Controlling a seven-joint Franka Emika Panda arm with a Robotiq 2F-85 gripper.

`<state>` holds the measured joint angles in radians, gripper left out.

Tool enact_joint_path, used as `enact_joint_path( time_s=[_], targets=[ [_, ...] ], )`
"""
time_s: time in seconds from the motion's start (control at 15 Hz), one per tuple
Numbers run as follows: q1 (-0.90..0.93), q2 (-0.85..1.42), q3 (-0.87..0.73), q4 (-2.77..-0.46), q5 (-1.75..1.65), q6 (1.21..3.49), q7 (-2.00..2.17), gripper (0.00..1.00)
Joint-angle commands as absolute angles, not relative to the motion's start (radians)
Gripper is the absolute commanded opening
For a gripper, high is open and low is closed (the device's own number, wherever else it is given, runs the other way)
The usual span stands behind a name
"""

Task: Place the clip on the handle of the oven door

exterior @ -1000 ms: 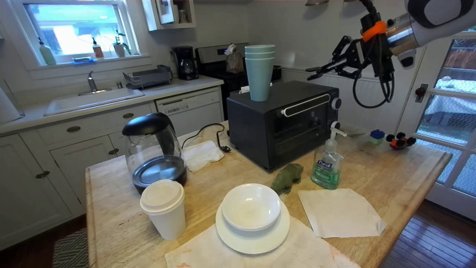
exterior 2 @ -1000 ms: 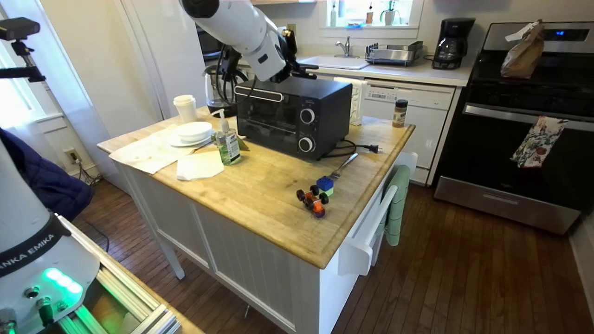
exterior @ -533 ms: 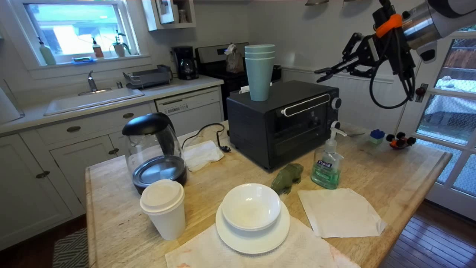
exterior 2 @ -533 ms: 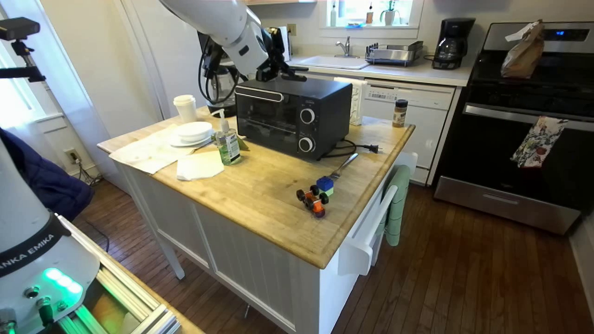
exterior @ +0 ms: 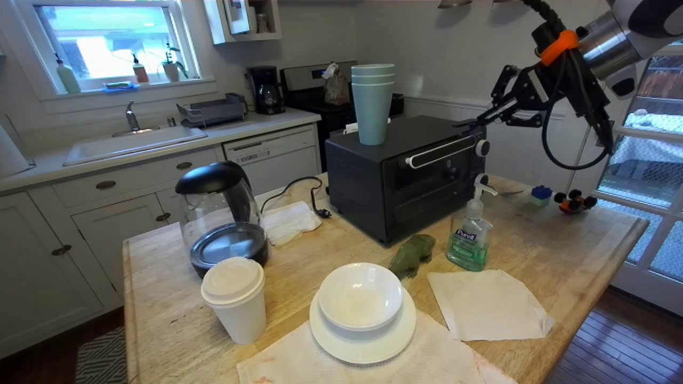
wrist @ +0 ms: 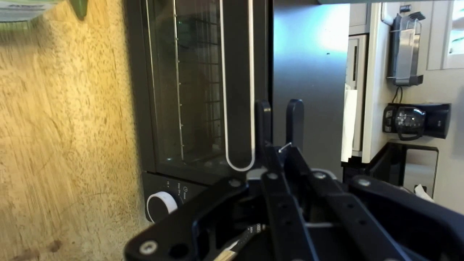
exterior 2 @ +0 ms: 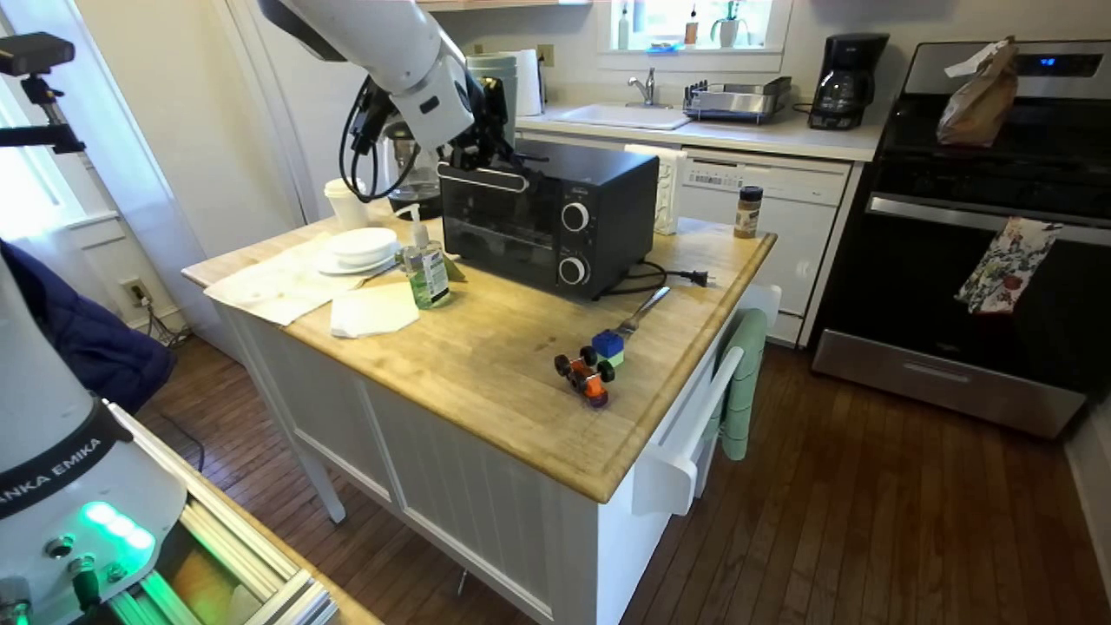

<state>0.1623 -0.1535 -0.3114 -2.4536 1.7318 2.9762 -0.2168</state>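
Daylight flares in the window (exterior: 109,45) in an exterior view, leaving the lower cabinets (exterior: 40,253) in dim grey, while wide-angle stretch tilts the glass door (exterior: 645,170) near the edge. Green lamps (exterior 2: 119,526) glow on my base (exterior 2: 52,503) in an exterior view. Blue-white glare sweeps the oven's top (wrist: 310,58) in my wrist view, where the table (wrist: 72,127) glows yellow, the bottle (wrist: 21,10) in the corner blurs and my jaws register nearly black.
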Motion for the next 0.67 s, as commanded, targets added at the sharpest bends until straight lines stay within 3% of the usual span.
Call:
enact_joint_path(
  time_s=[0.0, 0.6],
  targets=[
    [0.174, -0.186, -0.296, -2.486, 1.637, 3.004, -0.093, 0.03],
    [0.166, -0.221, -0.280, -2.470, 1.628, 2.999, -0.063, 0.03]
  ],
)
